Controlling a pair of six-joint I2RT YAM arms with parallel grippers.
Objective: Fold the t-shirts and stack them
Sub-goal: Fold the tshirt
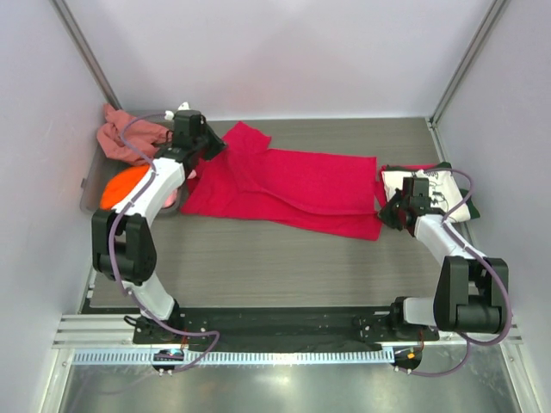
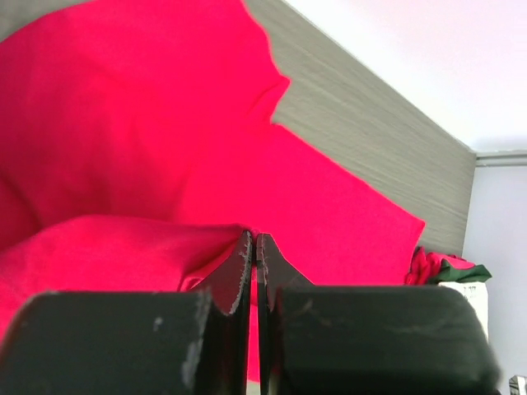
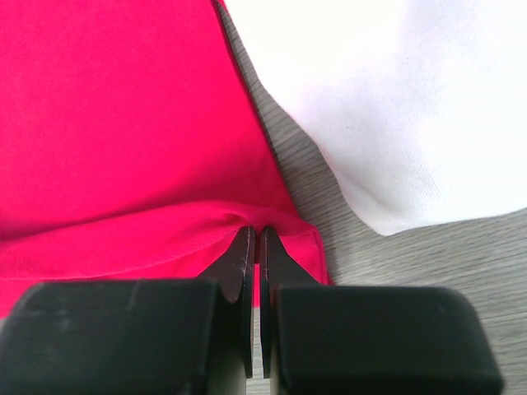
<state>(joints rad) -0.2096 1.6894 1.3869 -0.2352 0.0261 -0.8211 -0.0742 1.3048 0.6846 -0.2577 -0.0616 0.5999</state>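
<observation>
The crimson-red t-shirt [image 1: 293, 185] lies spread across the table, partly folded lengthwise. My left gripper [image 1: 209, 148] is shut on its left end; the left wrist view shows the red cloth [image 2: 123, 164] pinched between the fingertips [image 2: 254, 237]. My right gripper [image 1: 385, 209] is shut on the shirt's right edge; the right wrist view shows the red hem [image 3: 123, 148] pinched at the tips [image 3: 254, 232]. A stack of folded shirts with the cream printed one [image 1: 435, 191] on top sits at the right, over dark green [image 1: 472, 209] and red. The cream cloth [image 3: 395, 107] lies just beside the right gripper.
A grey plastic bin [image 1: 90, 182] at the far left holds an orange shirt [image 1: 120, 185] and a salmon-pink shirt [image 1: 120, 138] that hangs over its rim. Walls close in on the left, back and right. The arm bases sit at the near table edge.
</observation>
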